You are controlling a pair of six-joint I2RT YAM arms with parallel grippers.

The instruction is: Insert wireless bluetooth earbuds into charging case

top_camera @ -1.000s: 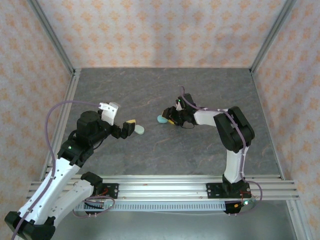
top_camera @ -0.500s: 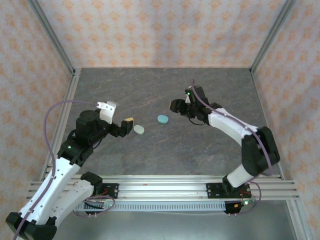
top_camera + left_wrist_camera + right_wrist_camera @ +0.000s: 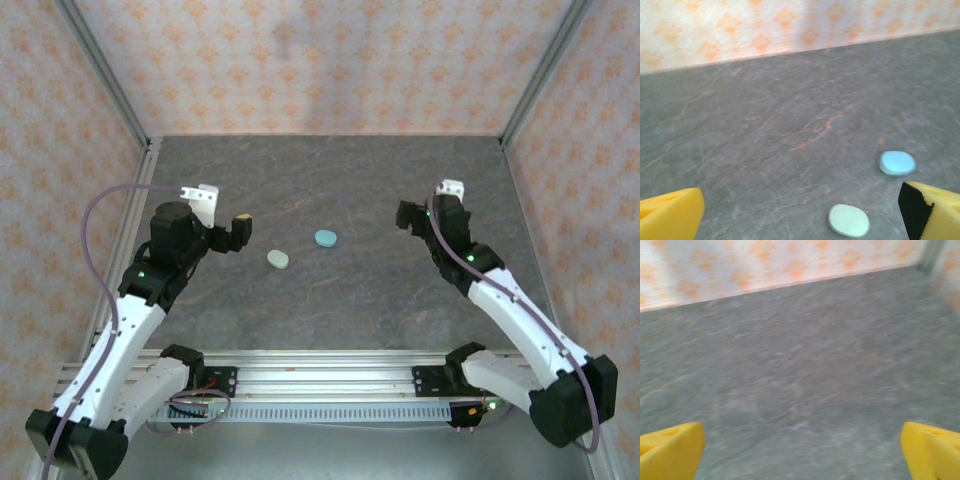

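Two closed oval charging cases lie mid-table: a pale mint case (image 3: 278, 258) (image 3: 849, 220) and a teal-blue case (image 3: 326, 238) (image 3: 897, 162), a short gap apart. The earbuds are hidden; no loose bud lies on the surface. My left gripper (image 3: 242, 226) (image 3: 800, 215) hangs open and empty just left of the mint case, its yellow fingers (image 3: 670, 215) wide apart. My right gripper (image 3: 405, 215) (image 3: 801, 450) is open and empty well to the right of the teal case, over bare table in a blurred right wrist view.
The grey marbled tabletop (image 3: 330, 300) is walled by patterned panels on the back (image 3: 320, 60) and both sides, with aluminium posts at the corners. A metal rail (image 3: 320, 375) carrying the arm bases runs along the near edge.
My right gripper has left the teal case and swung far to the right. My left gripper has drawn back to the left, away from the mint case. Both cases stay put.
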